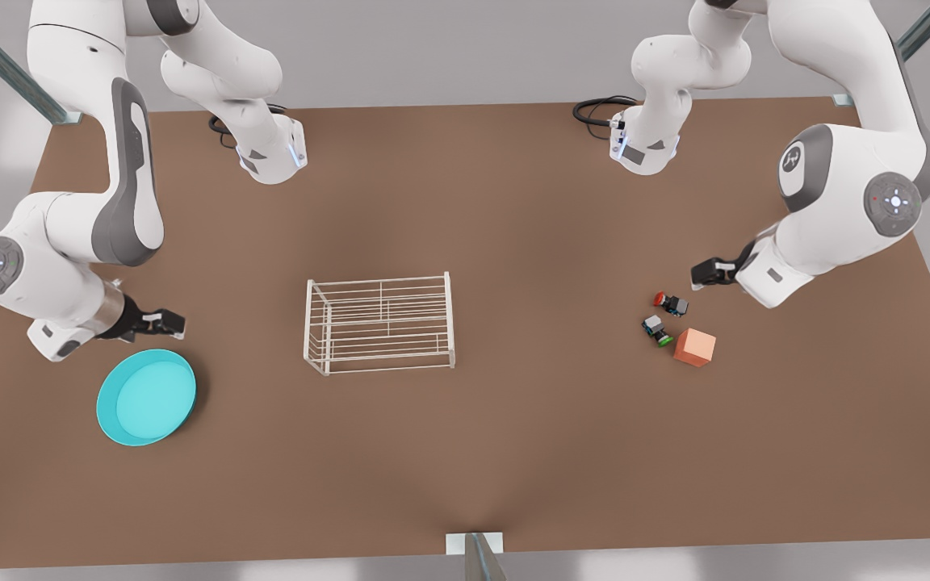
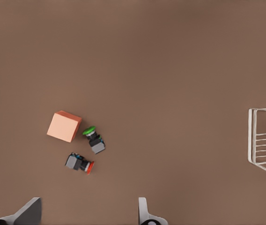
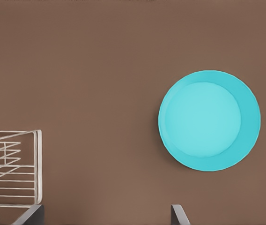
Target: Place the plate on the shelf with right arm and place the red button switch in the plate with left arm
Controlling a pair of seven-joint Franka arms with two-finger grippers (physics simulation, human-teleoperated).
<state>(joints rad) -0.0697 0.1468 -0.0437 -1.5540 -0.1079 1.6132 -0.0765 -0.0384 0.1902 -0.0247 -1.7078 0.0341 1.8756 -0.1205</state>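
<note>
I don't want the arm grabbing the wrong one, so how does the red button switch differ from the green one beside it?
The red button switch has a red cap; the green button switch has a green one. The red lies farther from the orange cube, nearer the left gripper; the green sits right beside the cube. Both share dark blocky bodies and lie on their sides.

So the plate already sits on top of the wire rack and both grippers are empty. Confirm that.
Not quite. The plate lies flat on the table, apart from the wire rack, as the front view shows. The rest holds: the right gripper beside the plate and the left gripper near the switches are both open and empty.
</note>
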